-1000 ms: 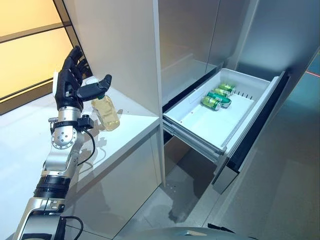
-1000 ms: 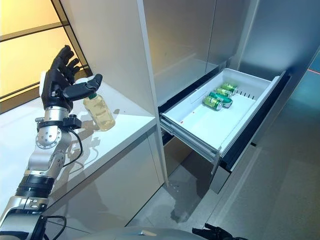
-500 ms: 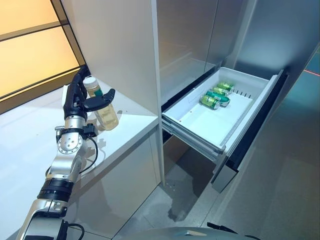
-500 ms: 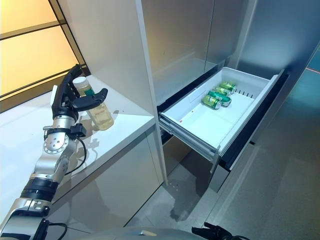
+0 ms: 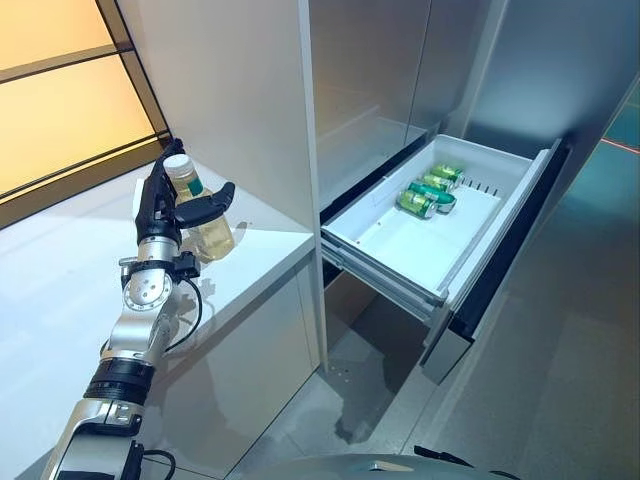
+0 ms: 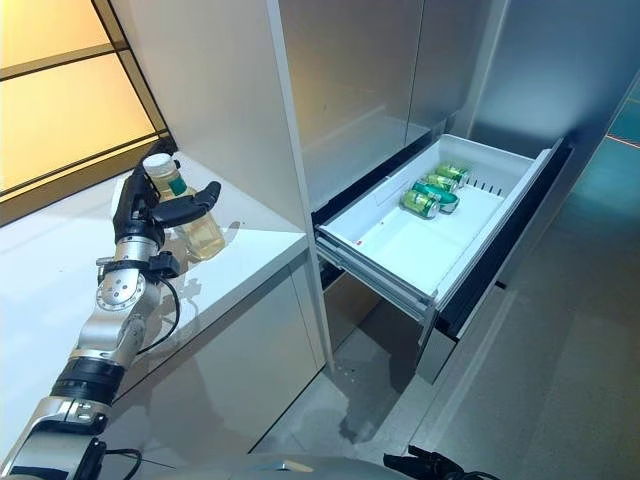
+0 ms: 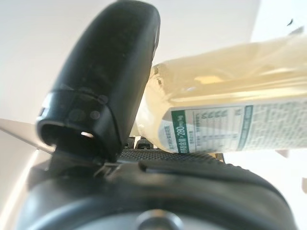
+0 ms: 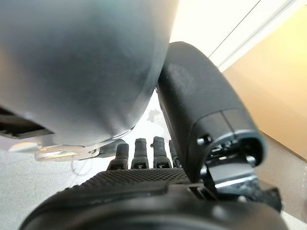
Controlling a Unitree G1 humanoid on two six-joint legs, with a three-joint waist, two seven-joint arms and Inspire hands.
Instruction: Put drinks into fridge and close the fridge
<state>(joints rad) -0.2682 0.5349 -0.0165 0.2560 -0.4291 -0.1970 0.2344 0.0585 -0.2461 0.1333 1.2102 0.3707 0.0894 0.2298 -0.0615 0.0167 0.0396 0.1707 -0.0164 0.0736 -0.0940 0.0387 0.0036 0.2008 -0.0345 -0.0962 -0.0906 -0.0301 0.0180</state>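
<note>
A clear bottle of pale yellow drink (image 5: 208, 228) with a white cap stands on the white counter (image 5: 60, 290) beside the tall cabinet wall. My left hand (image 5: 158, 205) is at the bottle: its straight fingers stand behind the bottle and its thumb (image 5: 210, 202) reaches out across the front. The left wrist view shows the bottle (image 7: 230, 110) close against the palm beside the thumb (image 7: 105, 72). The fridge drawer (image 5: 390, 268) is pulled open, with green cans (image 5: 425, 195) lying at its back. My right hand (image 8: 206, 110) hangs idle with relaxed fingers.
The grey cabinet panel (image 5: 240, 90) rises right next to the bottle. The open drawer's dark front (image 5: 500, 270) juts out over the grey floor. An orange wall runs behind the counter.
My left hand has come down and moved in to the bottle, from raised and spread in front of it to fingers behind and thumb in front. The bottle has not moved.
</note>
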